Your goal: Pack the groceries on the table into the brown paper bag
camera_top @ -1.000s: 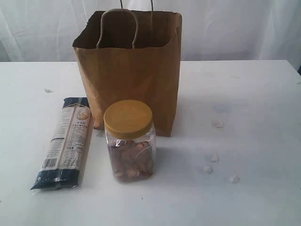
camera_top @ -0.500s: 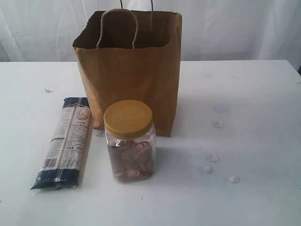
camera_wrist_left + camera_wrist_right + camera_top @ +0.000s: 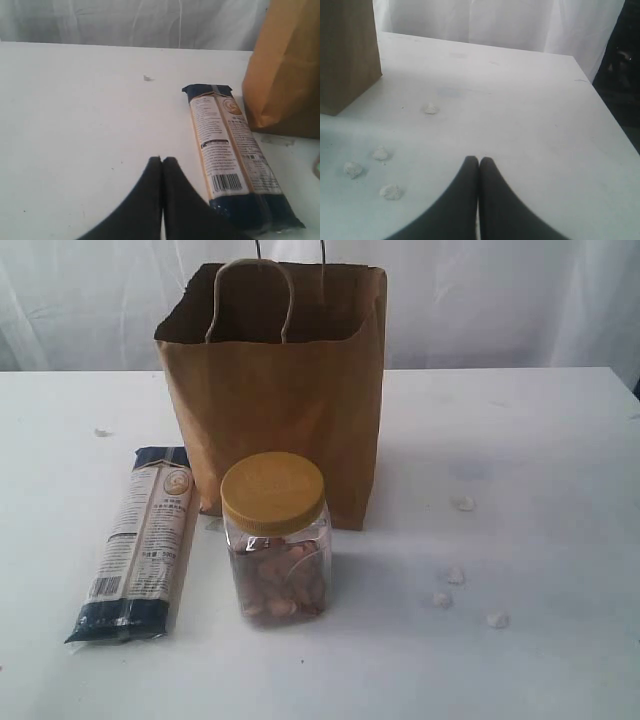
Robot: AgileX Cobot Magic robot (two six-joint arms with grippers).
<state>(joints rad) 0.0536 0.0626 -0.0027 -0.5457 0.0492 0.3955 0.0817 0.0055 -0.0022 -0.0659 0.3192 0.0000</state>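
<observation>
The brown paper bag [image 3: 275,390] stands upright and open at the back middle of the white table [image 3: 540,440]. Right in front of it stands the clear yellow-lidded jar [image 3: 275,537], with brownish contents. To the jar's left the long navy-beige pasta packet [image 3: 137,540] lies flat. In the left wrist view the packet [image 3: 230,155] lies beside my left gripper [image 3: 162,160], which is shut and empty, with the bag [image 3: 290,70] beyond. My right gripper [image 3: 479,161] is shut and empty over bare table. Neither gripper shows in the exterior view. The bottle, can, carton and pouch are out of view.
Several small white crumbs [image 3: 455,576] lie on the table right of the jar; the crumbs [image 3: 381,153] also show in the right wrist view. One crumb [image 3: 101,432] lies far left. A white curtain [image 3: 500,300] hangs behind. The table's right edge [image 3: 612,117] borders a dark drop.
</observation>
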